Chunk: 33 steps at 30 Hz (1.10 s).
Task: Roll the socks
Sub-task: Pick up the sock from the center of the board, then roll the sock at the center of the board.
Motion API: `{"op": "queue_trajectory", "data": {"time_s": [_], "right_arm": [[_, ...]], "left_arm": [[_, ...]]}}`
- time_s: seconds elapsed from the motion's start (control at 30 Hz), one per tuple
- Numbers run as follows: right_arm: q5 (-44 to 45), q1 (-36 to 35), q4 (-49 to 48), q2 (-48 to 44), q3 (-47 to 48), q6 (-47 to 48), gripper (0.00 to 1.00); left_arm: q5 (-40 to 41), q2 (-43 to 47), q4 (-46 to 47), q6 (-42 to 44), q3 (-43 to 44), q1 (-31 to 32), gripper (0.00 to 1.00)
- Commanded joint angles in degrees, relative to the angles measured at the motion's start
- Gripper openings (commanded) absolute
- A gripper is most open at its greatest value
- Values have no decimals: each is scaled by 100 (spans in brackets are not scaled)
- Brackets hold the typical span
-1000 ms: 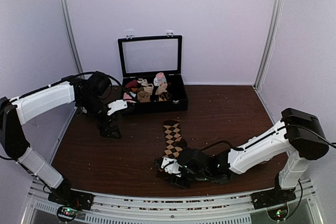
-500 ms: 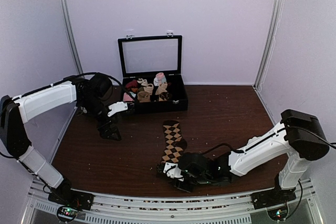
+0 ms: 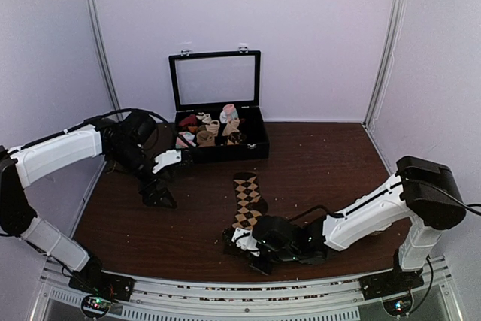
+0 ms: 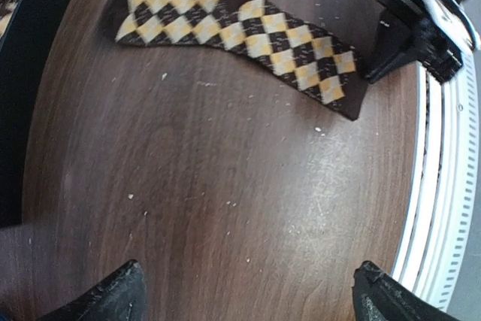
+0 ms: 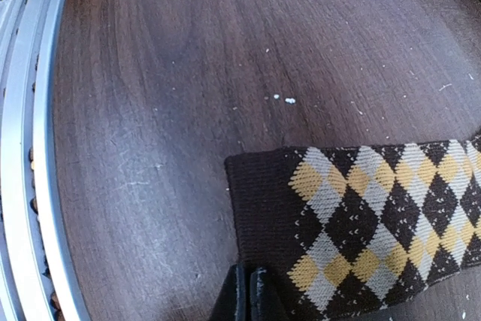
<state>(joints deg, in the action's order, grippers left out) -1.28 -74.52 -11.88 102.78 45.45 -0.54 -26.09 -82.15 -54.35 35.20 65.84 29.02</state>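
Note:
The socks (image 3: 246, 199) lie flat mid-table as one long dark brown strip with tan argyle diamonds, the cuff toward the front. My right gripper (image 3: 242, 243) sits low at that near end. In the right wrist view its fingers (image 5: 249, 292) are pressed together at the corner of the plain brown cuff (image 5: 263, 201), pinching the edge of the socks (image 5: 361, 216). My left gripper (image 3: 159, 195) hovers over bare wood left of the socks, jaws wide open (image 4: 252, 291) and empty. From the left wrist, the socks (image 4: 248, 35) lie across the top, with the right gripper (image 4: 417, 24) at their end.
An open black box (image 3: 225, 152) with a raised lid (image 3: 216, 80) stands at the back, holding several small sock rolls (image 3: 210, 127). A metal rail (image 3: 240, 291) runs along the table's front edge, close to the right gripper. White walls enclose the table.
My right gripper has closed from part open to shut at the cuff's corner. My left arm has moved down and toward the front, staying open.

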Motion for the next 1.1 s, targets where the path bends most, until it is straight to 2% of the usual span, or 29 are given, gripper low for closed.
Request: {"op": "queue_trajectory", "data": {"time_s": [0.0, 0.23, 0.37, 0.53, 0.8, 0.9, 1.07], "right_arm": [[-770, 291, 346, 182, 5, -518, 0], [-1993, 714, 195, 154, 83, -1233, 0], [-2758, 1117, -178, 166, 9, -2062, 0], [-3210, 1447, -1309, 186, -390, -3213, 0], [-4054, 1945, -3269, 806, -783, -5081, 0], [-4202, 2008, -3464, 917, -790, -5472, 0], [-4201, 2072, -3479, 809, -856, -5629, 0]], "left_arm": [[-145, 151, 618, 394, -310, 374, 98], [193, -115, 1082, 903, -657, 983, 96], [138, -341, 1330, 1121, -662, 1170, 85], [157, -723, 1400, 1439, -495, 1464, 78], [318, -1738, 1404, 1587, 339, 2171, 64], [423, -2122, 1435, 1530, 624, 2395, 60], [661, -2270, 1628, 1546, 578, 2691, 62]]}}
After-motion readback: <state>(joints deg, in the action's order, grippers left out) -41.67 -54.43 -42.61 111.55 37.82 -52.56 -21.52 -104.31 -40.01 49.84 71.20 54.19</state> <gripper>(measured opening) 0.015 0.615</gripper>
